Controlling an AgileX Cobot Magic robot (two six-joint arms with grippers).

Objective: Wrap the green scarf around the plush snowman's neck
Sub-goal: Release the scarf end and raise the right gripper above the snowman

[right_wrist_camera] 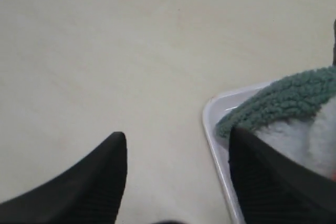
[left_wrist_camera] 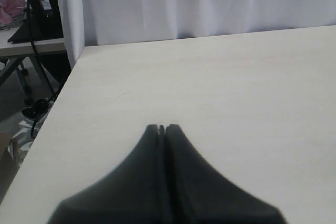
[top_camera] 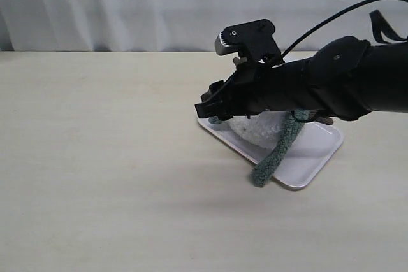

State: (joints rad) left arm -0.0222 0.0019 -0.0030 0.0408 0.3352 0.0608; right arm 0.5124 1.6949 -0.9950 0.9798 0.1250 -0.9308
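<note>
right gripper [right_wrist_camera: 177, 132] is hovering jaws apart, empty, at the tray's [top_camera: 315, 154] left corner | left gripper [left_wrist_camera: 161, 127] is resting pressed together over the table [top_camera: 95, 157] | green scarf [top_camera: 277, 151] is lying across the plush snowman [top_camera: 252, 133] on the tray, one end trailing off the near edge | handling: probably light, limp, grippy fleece; pinching near that free end is looking best

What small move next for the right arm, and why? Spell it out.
Probably slide the right gripper sideways onto the green scarf end at the tray corner, then close. Its jaws stand open over the table, nothing between them, and the scarf only drapes across the plush snowman, one end trailing past the tray.
</note>
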